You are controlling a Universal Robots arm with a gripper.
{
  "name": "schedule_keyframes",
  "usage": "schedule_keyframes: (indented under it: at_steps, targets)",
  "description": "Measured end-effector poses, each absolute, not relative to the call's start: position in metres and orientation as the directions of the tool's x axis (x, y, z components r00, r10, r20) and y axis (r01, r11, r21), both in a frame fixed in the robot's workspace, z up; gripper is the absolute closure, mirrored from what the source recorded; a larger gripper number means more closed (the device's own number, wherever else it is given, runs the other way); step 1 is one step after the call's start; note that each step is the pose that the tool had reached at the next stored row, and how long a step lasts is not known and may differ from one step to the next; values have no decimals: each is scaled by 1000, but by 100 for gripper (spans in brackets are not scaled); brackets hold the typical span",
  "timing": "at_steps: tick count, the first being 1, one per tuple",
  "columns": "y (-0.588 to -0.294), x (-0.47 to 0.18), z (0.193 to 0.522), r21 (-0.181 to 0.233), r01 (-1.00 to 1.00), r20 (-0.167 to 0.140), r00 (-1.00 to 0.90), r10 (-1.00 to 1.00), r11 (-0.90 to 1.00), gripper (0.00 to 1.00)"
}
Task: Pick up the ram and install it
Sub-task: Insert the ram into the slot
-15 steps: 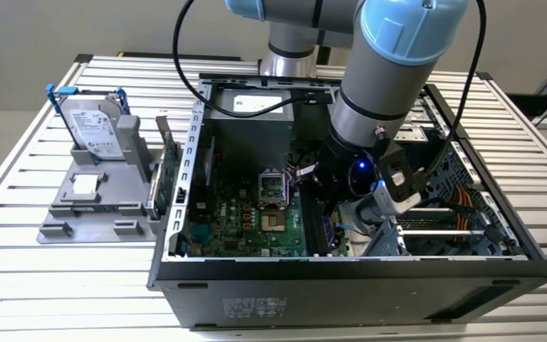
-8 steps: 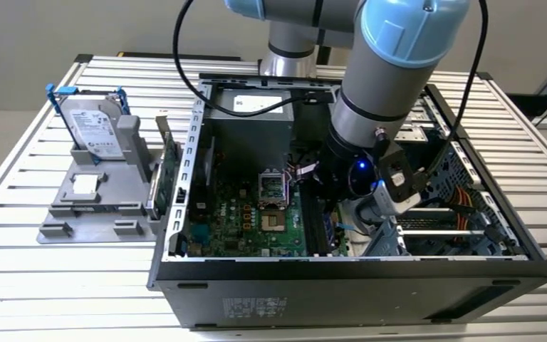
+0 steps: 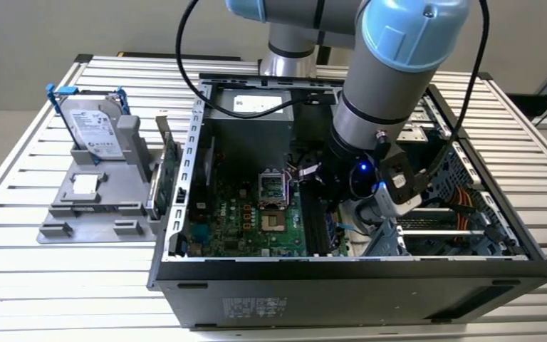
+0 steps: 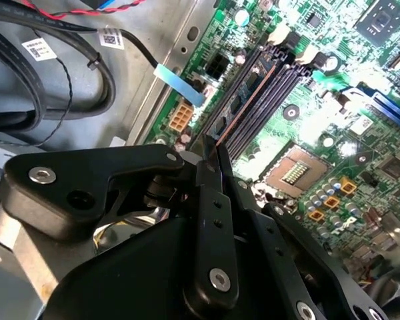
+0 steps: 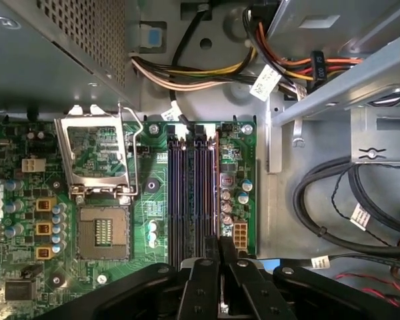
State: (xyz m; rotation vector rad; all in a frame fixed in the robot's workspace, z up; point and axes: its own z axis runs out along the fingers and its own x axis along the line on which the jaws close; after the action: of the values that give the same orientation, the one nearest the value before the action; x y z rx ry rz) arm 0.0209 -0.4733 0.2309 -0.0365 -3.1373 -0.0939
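The claw [image 4: 217, 150] is clamped on the ram [image 4: 243, 107], which sits edge-down in the slot at the motherboard's [image 5: 153, 187] three o'clock side; seating looks nearly done, release remains.

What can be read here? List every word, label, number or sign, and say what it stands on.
No text can be quoted; all the print is too small to make out.
Sticker on the hard drive: unreadable.
Label on the power supply: unreadable.
Label on the case front: unreadable.
White cable tags: unreadable.
The ram, edge-on in the claw: no print visible.
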Motion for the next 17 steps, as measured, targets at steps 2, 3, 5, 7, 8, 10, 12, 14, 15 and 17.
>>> schedule_keyframes:
  at_steps: [2,3,5,7,8,10,12,14,15,17]
  targets:
    - [-473,21,231,60,25,3,-1000,24,998,100]
    - [-473,21,231,59,25,3,-1000,24,998,100]
    - [-473,21,230,59,25,4,-1000,25,998,100]
    - [-473,21,230,58,25,4,-1000,25,998,100]
    - [-473,21,230,57,25,4,-1000,25,998,100]
    - [-474,21,230,54,25,6,-1000,24,998,100]
    - [-474,21,230,53,25,8,-1000,24,998,100]
    - [-474,21,230,53,25,9,-1000,24,998,100]
    - [-474,21,230,53,25,9,-1000,24,998,100]
    - [-474,21,230,53,25,10,-1000,24,998,100]
